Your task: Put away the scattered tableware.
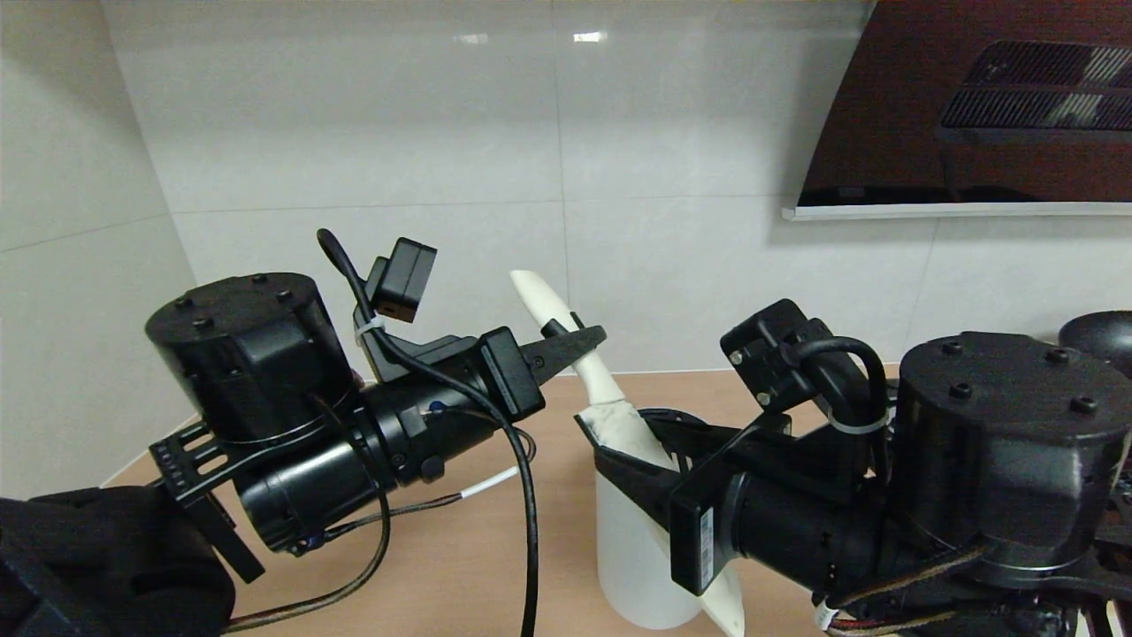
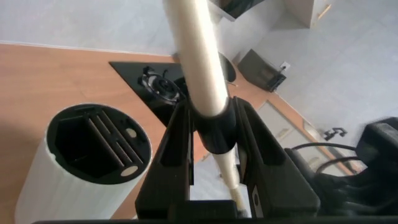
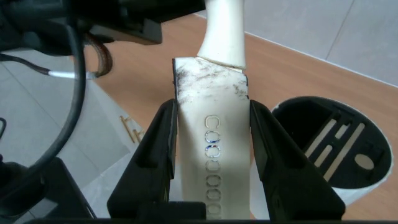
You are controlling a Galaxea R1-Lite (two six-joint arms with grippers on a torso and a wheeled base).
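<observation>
A white knife (image 1: 566, 332) is held up above the wooden counter by both grippers. My left gripper (image 1: 579, 341) is shut on its round handle (image 2: 200, 74), the jaws pressing on either side. My right gripper (image 1: 619, 433) is shut on the wide flat blade (image 3: 211, 118), which is scuffed dark near its upper edge. Just below and behind the blade stands a white cylindrical utensil holder (image 1: 632, 566) with a black slotted top (image 3: 339, 146). Its slots (image 2: 102, 143) are empty.
The wooden counter (image 1: 460, 548) runs back to a white tiled wall. A dark range hood (image 1: 973, 115) hangs at the upper right, with a black rounded object (image 1: 1097, 332) below it. A black gas stove (image 2: 158, 81) lies beyond the holder.
</observation>
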